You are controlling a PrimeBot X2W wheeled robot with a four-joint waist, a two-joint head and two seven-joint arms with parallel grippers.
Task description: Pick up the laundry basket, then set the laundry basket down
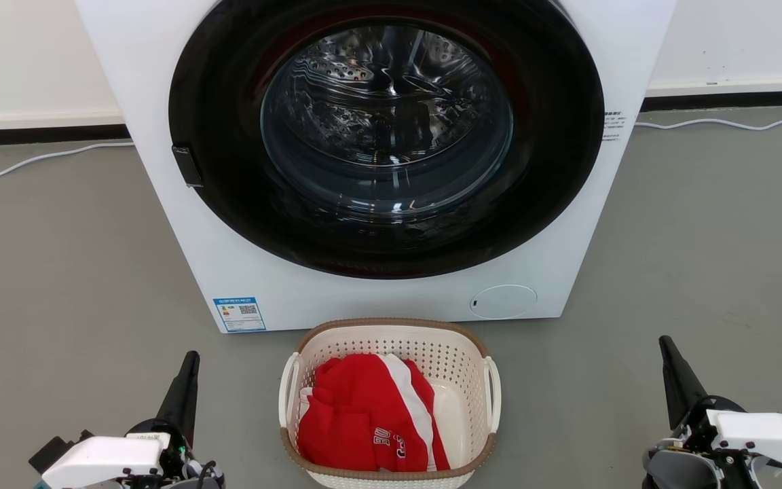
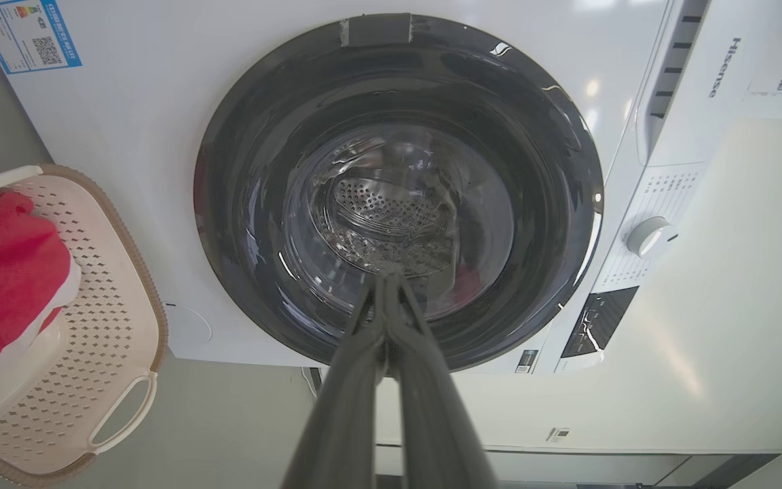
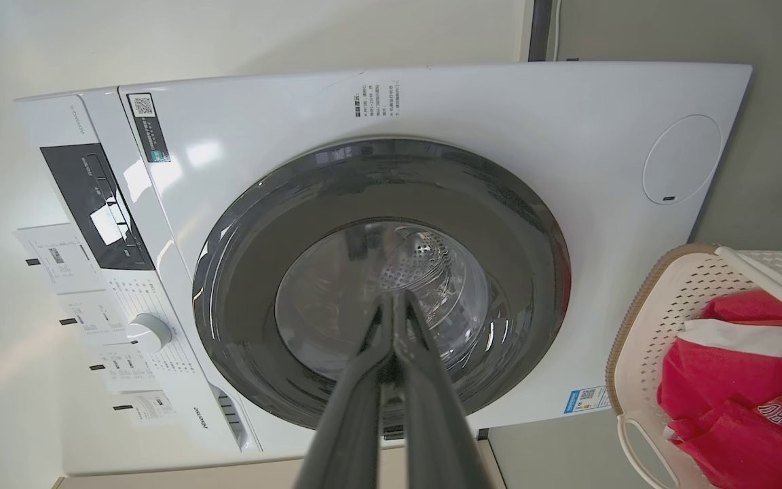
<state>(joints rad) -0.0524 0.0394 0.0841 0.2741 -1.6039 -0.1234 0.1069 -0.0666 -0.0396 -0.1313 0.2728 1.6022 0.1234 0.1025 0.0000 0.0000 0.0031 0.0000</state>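
Observation:
The laundry basket rests on the grey floor just before the washing machine, cream perforated plastic with a brown rim and two white loop handles. A red and white garment lies inside it. The basket also appears at the left edge of the left wrist view, and the basket at the right edge of the right wrist view. My left gripper stands left of the basket, shut and empty, well apart from it. My right gripper stands right of it, shut and empty too.
A white front-loading washing machine with a dark round door stands right behind the basket. White cables run along the floor by the wall on both sides. Bare grey floor spreads left and right of the basket.

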